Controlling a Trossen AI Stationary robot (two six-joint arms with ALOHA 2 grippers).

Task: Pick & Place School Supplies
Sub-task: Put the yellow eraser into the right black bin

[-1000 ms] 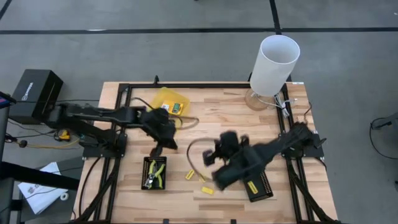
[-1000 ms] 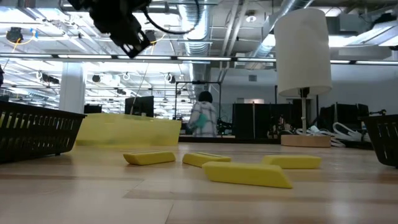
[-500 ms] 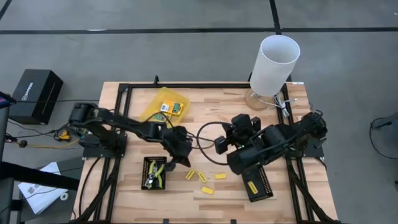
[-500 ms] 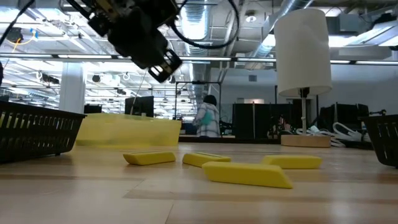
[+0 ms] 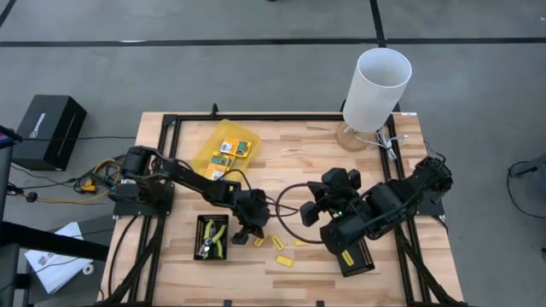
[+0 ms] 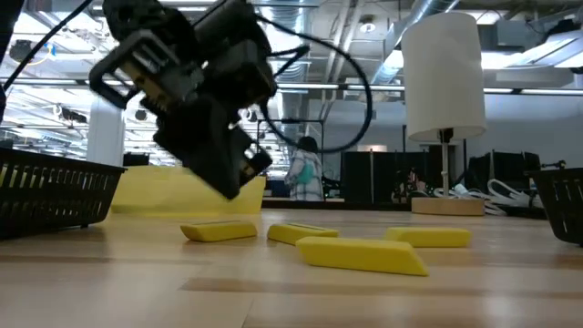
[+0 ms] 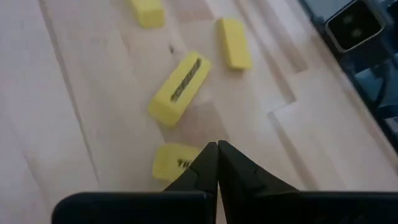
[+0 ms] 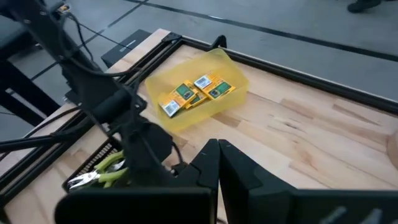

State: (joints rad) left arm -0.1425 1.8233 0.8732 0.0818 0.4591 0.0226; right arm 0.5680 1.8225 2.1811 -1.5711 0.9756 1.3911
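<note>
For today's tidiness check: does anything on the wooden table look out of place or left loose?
Yes. Four small yellow stubby pieces lie scattered on the bare wooden table, outside any holder. The flat yellow-green packets sit in the translucent yellow container, and the plier-like tool lies in a black tray. The shut left gripper is over one piece.

Dark print on two yellow stubby pieces [image 7: 180,88] and white print on the black box [image 5: 49,130], none readable
</note>
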